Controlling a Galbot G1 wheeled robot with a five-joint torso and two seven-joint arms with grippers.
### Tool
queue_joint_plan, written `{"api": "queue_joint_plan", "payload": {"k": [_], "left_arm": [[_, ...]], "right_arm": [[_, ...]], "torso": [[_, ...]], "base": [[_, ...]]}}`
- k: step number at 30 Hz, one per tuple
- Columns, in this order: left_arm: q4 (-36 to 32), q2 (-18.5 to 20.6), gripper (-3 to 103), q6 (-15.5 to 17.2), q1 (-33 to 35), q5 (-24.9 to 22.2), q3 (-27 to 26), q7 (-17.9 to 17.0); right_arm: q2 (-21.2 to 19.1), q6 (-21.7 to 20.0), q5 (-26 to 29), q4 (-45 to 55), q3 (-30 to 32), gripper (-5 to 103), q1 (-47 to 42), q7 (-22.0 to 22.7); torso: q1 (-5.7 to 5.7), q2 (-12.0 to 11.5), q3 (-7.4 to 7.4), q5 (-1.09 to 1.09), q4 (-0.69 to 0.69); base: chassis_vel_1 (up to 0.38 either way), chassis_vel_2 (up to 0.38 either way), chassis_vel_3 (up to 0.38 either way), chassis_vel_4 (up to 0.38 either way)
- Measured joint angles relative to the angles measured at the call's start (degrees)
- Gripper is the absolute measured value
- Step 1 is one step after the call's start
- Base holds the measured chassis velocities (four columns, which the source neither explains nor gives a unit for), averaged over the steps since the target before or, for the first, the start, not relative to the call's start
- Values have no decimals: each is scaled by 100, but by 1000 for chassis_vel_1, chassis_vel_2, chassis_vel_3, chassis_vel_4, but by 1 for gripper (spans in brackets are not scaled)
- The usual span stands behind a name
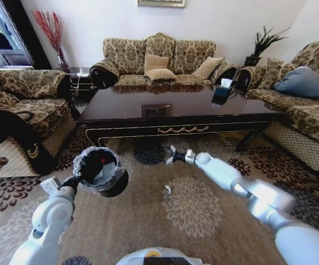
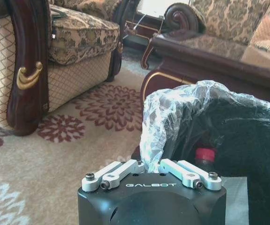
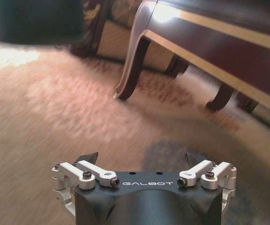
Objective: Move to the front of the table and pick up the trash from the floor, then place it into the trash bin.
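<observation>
- Jaws of left gripper (image 2: 151, 165) pinched together on the clear liner at the rim of the trash bin (image 1: 105, 172), holding the bin tilted above the carpet (image 1: 203, 221).
- Jaws of right gripper (image 1: 170, 157) spread apart and empty, high over the carpet just before the worktop (image 1: 176, 107).
- Worktop dark and glossy, gold scroll on the front apron, beyond both arms.
- Bin near the worktop's left front leg; a red cap (image 2: 205, 155) visible inside, against the black wall.
- Small white scrap (image 1: 167, 189) lying on the carpet between the two arms, nearer the right gripper.
</observation>
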Motion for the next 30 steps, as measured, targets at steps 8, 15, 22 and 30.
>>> {"api": "queue_joint_plan", "payload": {"k": [8, 15, 22, 30], "left_arm": [[-60, 6, 3, 51, -173, -76, 49, -51], [-9, -57, 3, 53, -107, 38, 142, -48], [59, -66, 3, 47, -95, 93, 150, -44], [198, -46, 3, 31, -198, 118, 225, -36]], "right_arm": [[250, 181, -234, -887, 353, 100, -681, -180], [556, -165, 106, -1064, 213, 100, -848, -124], [956, -531, 41, -1726, 180, 100, -673, -91], [1119, -965, -50, -2204, 233, 100, -659, 319]], "torso": [[0, 0, 0, 0, -6], [0, 0, 0, -2, 0], [0, 0, 0, -2, -3], [0, 0, 0, -2, -5]], "base": [[0, 0, 0, 0], [0, 0, 0, 0], [0, 0, 0, 0], [0, 0, 0, 0]]}}
